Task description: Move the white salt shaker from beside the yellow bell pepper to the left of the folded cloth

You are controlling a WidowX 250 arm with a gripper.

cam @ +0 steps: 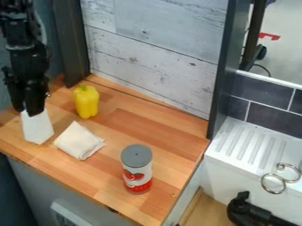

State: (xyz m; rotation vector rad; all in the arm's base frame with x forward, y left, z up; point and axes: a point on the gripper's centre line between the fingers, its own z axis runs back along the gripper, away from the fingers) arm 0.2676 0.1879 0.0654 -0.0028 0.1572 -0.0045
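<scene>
At the upper left, the black gripper (27, 111) hangs down over the wooden counter. Directly below it is a white tapered block-like object (37, 128), its top meeting or hidden behind the gripper's lower end; whether it is held I cannot tell. A yellow bell pepper (87, 102) stands to the right of the gripper. In front of the pepper lies a folded cream cloth (79, 141), close to the white object's right side. Farther right, near the front, a can (137, 170) with a grey lid and a red and white label stands upright.
The wooden counter (162, 152) ends at a front edge on the lower left and beside a white ribbed sink unit (251, 145) on the right. A whitewashed plank wall (156, 48) rises behind, between dark posts. A black faucet (247, 211) and metal rings (273, 183) are at lower right.
</scene>
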